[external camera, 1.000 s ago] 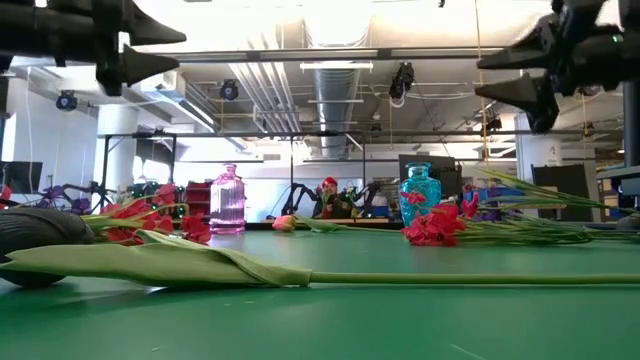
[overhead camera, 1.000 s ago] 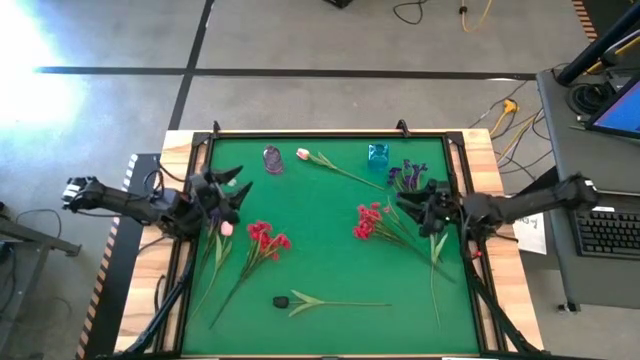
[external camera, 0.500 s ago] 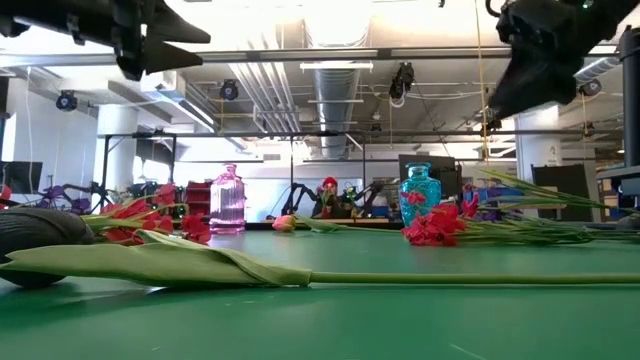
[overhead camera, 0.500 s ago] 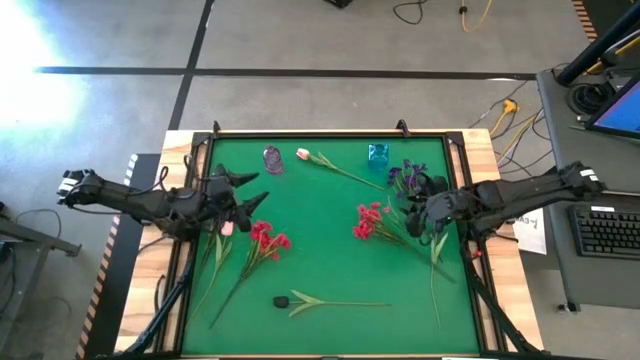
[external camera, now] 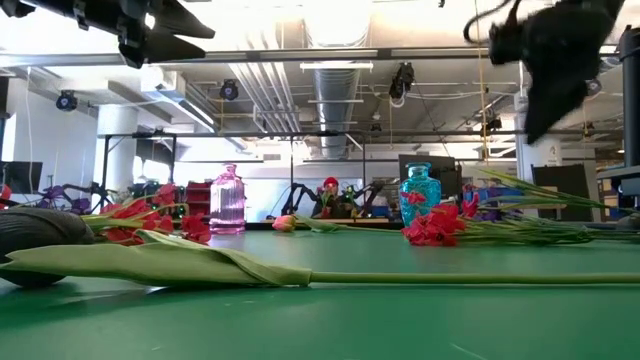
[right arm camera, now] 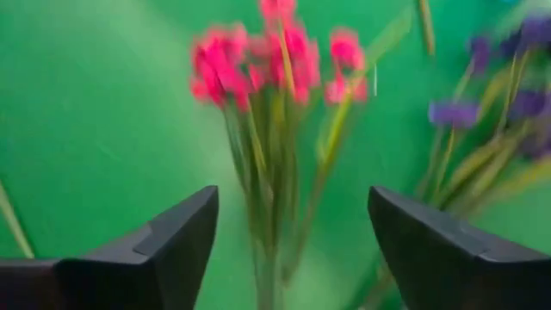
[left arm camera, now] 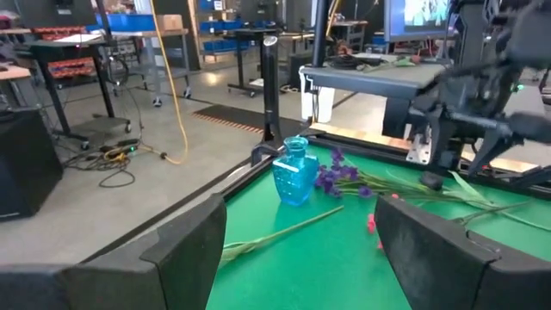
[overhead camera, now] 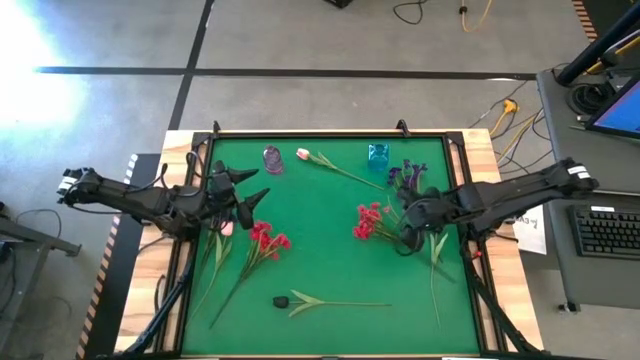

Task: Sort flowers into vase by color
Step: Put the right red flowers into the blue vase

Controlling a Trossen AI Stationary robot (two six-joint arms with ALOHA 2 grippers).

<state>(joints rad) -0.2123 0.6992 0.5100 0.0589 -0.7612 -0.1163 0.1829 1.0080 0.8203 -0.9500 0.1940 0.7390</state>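
High view: green table (overhead camera: pixel 330 270) center open

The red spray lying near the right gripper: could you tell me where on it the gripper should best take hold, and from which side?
Probably the green stems just below the blooms of the red spray, coming straight down from above. It lies flat on the green table, its thin stems trailing toward the right arm. The right wrist view shows those stems running between the open right gripper's fingers, so the jaws should close across them.

matt green table (overhead camera: pixel 330 270), glassy vases (external camera: pixel 227 201)
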